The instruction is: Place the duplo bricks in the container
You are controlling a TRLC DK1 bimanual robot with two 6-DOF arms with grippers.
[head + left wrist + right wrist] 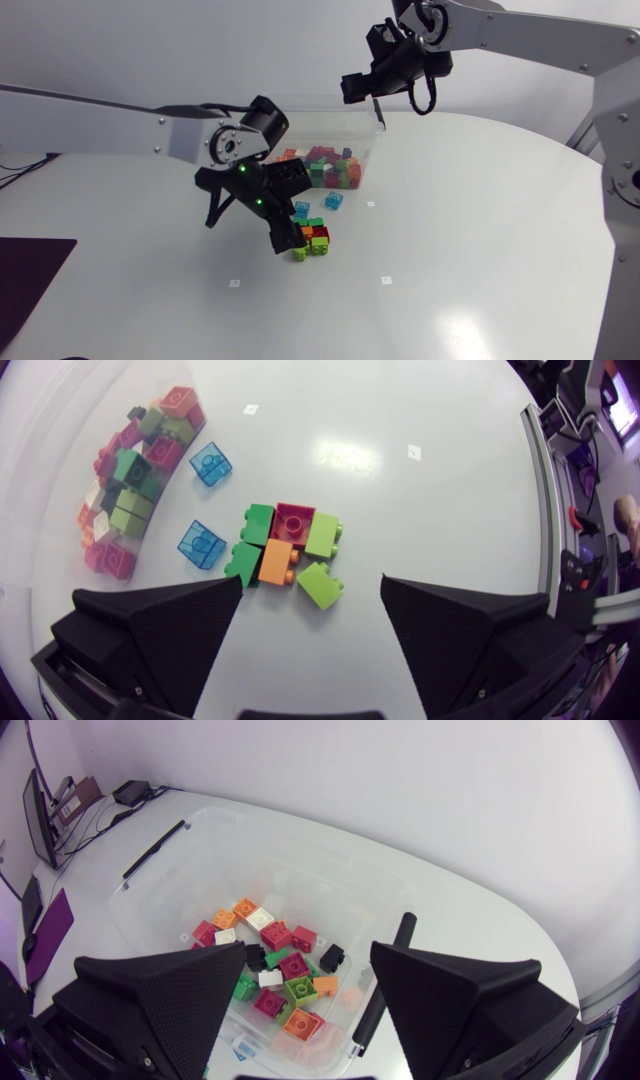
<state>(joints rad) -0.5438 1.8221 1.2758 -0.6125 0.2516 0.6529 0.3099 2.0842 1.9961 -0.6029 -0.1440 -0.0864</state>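
White table (480,250), one. Two arms: the left arm (185,140) comes in from the left to mid-table, and the right arm (540,40) comes in from the right, high over the back.

One clear plastic container (330,125) at back centre, open-topped. It has a black handle (385,985) at the end nearest the right gripper and a second at the far end. Inside is a heap of mixed duplo bricks (285,975): red, orange, white, green, black. They overlap too much for an exact count.

One dark mat (30,275) on the table's left side.

The right gripper (305,1010) hangs above the container, fingers spread wide, nothing between them. The left gripper (312,585) is low over the loose bricks, also wide, gripping nothing.

Eight bricks are loose on the table in front of the container.
- Six form a tight cluster, touching:
  - two dark green bricks (258,523)
  - one dark red brick (293,520)
  - two lime bricks (322,535)
  - one orange brick (277,562)
- The cluster lies just ahead of the left fingertips, in line with the gap. One dark green corner is right by a fingertip; I can't tell if they touch.
- Two translucent blue bricks (201,544) sit apart between the cluster and the container, one beside the cluster and one nearer the container wall.

In the head view the left gripper covers the cluster's left side.

Three small white marker squares (386,280) are spread over the table.
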